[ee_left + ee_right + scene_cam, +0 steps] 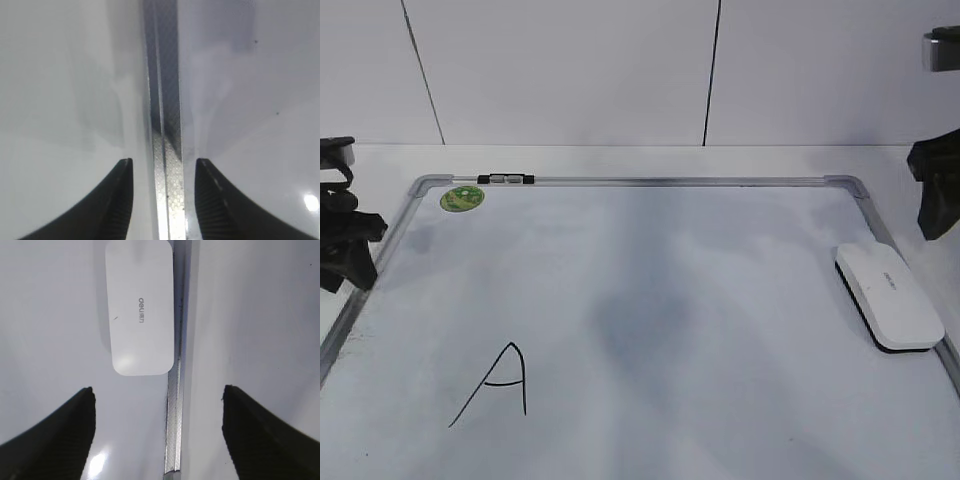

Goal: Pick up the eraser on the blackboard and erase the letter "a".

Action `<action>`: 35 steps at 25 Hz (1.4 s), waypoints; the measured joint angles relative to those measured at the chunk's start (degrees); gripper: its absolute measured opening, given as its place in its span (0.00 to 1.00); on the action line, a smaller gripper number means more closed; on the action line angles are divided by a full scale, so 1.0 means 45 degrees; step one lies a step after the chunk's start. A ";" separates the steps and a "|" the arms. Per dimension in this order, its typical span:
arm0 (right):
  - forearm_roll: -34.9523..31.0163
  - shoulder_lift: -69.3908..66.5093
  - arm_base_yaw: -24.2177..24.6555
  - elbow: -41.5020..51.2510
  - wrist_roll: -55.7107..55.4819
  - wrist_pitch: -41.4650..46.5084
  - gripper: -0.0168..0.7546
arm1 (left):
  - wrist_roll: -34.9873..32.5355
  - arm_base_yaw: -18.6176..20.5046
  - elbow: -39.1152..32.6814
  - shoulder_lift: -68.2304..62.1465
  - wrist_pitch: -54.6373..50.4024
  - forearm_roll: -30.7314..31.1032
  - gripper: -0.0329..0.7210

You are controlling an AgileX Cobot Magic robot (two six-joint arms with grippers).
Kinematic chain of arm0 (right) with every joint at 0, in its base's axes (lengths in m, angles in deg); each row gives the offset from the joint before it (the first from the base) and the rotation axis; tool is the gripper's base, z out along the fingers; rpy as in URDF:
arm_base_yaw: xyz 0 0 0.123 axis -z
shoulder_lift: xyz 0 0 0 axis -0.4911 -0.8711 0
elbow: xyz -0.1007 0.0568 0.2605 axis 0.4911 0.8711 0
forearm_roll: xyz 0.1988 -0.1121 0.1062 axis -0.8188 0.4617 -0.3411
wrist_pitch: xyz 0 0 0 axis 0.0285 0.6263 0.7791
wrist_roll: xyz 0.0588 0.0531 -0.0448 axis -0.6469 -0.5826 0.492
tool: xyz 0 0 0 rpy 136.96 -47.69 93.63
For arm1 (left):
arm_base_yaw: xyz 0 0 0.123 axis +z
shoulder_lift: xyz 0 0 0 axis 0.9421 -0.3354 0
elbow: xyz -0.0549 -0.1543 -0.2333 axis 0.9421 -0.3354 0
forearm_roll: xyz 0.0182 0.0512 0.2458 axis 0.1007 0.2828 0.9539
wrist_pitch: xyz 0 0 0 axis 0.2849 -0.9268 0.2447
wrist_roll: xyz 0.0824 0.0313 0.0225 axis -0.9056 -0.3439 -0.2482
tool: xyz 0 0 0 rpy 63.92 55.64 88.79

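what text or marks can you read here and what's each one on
"deli" plus small characters too small to read: grey print on top of the white eraser.
"A": black marker capital on the blackboard, lower left.
Green round sticker at the board's top left corner: print too small to read.

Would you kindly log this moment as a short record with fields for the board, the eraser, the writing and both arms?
blackboard: white surface, grey frame, green sticker at far left corner
eraser: white, lying flat on the board by the right frame edge, not held
writing: one capital A, near left; no small "a" visible
left pincer: open, above the left frame edge
right pincer: open, above the right frame edge, short of the eraser
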 joint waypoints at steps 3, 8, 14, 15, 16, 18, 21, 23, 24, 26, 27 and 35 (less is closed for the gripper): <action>-0.0124 0.0422 0.0000 0.0000 0.0099 0.0025 0.83 | 0.0000 0.0000 0.0548 0.0376 -0.0753 0.0027 0.49; -0.0464 0.1176 0.0000 0.0000 0.0409 0.0094 0.82 | 0.0000 0.0000 0.1063 0.1508 -0.2423 0.0027 0.50; -0.0603 0.2491 0.0000 0.0773 0.0494 0.0115 0.82 | 0.0000 0.0000 0.1063 0.2915 -0.4436 0.0027 0.50; -0.0633 0.2817 0.0000 0.1092 0.0499 0.0115 0.82 | 0.0026 0.0000 0.1063 0.3193 -0.4692 0.0027 0.50; -0.0655 0.3147 0.0000 0.1441 0.0522 0.0124 0.82 | 0.0050 0.0000 0.1063 0.3484 -0.4850 0.0027 0.50; -0.0682 0.3748 0.0000 0.2136 0.0547 0.0145 0.82 | 0.0153 0.0000 0.1063 0.4022 -0.4970 -0.0038 0.50; -0.0682 0.4677 0.0000 0.3258 0.0625 0.0175 0.81 | 0.0364 0.0000 0.1063 0.4893 -0.5028 -0.0135 0.50; -0.0707 0.5378 0.0000 0.3983 0.0681 0.0175 0.80 | 0.0448 0.0000 0.1036 0.5523 -0.5058 -0.0301 0.50; -0.0707 0.5684 0.0000 0.4256 0.0681 0.0175 0.80 | 0.0477 0.0000 0.0940 0.5924 -0.5058 -0.0400 0.50; -0.0707 0.6498 0.0000 0.4814 0.0685 0.0175 0.80 | 0.0494 0.0000 0.0629 0.6720 -0.5147 -0.0506 0.50; -0.0707 0.6928 0.0000 0.5021 0.0685 0.0175 0.80 | 0.0494 0.0000 0.0459 0.7160 -0.5191 -0.0506 0.50; -0.0707 1.0229 0.0000 0.6656 0.0731 0.0310 0.80 | 0.0525 0.0000 -0.1863 1.0831 -0.5274 -0.0390 0.50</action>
